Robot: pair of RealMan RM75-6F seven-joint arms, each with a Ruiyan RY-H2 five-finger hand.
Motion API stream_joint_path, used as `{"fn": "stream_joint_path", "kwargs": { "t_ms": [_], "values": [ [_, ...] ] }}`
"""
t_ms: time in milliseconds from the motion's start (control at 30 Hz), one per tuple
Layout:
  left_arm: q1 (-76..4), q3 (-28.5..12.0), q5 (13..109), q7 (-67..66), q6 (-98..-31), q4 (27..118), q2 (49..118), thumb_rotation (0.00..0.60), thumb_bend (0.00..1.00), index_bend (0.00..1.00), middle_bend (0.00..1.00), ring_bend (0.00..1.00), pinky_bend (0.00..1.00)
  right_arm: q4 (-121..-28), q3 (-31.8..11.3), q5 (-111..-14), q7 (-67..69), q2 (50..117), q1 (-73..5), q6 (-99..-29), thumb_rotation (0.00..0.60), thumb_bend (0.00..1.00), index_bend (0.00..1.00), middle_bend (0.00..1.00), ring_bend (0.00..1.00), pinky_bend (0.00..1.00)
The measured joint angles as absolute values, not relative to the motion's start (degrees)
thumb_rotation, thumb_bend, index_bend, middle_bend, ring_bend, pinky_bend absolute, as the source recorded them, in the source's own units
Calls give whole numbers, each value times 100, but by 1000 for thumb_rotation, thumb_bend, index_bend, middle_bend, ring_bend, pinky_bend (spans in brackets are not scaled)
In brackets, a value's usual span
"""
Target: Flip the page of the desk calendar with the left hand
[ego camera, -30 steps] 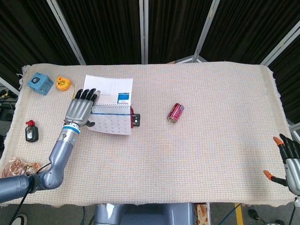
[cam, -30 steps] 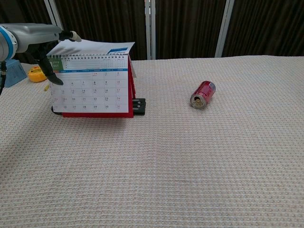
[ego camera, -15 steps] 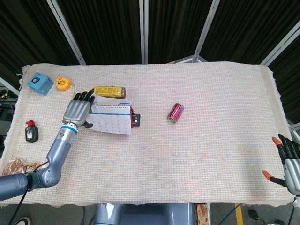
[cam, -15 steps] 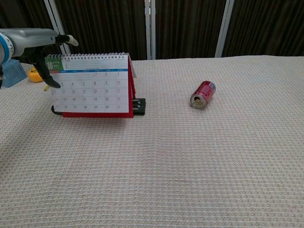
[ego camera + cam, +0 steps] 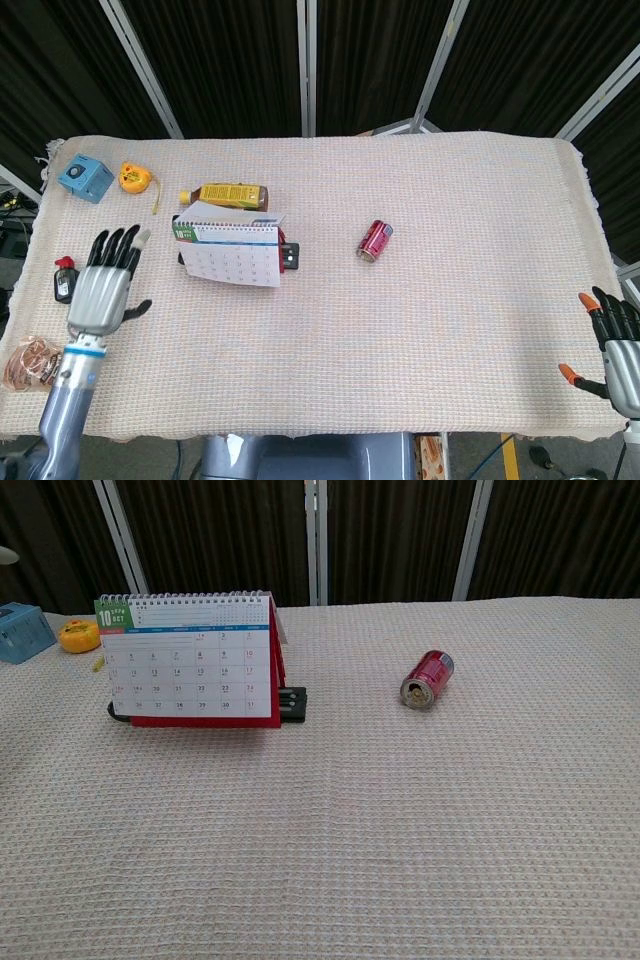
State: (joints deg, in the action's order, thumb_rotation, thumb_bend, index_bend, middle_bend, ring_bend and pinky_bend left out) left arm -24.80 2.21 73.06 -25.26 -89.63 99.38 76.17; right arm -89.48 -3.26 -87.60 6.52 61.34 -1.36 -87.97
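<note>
The desk calendar stands upright on its red base left of the table's middle, showing a white month grid with a green "10" corner. My left hand hovers well to the left of it, near the table's front-left edge, fingers spread and holding nothing. My right hand hangs at the far right front corner, fingers apart and empty. Neither hand touches the calendar. The chest view shows only a fingertip of my left hand.
A yellow-labelled bottle lies behind the calendar. A red can lies on its side to the right. A blue box, an orange tape measure, a small black object and a rope coil sit along the left side.
The lifted page went over the spiral and dropped behind the calendar, uncovering the bottle. My left hand let go and drew back to the front left, almost out of the chest view.
</note>
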Motion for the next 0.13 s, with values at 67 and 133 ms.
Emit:
{"fn": "stream_joint_path", "kwargs": {
  "t_ms": [67,133],
  "values": [
    [-2166,431,7569,-2384,-9230,9859,7642,600,70,0,0,0,0,-8951,-322,-8776,636,6143,-133,-8810,600,64,0,0,0,0],
    [-1970,547,7712,-2257,-9370,9761,7653,600,71,0,0,0,0,-8950,-315,-8781,634,6145,-126,-8816,600,64,0,0,0,0]
  ]
}}
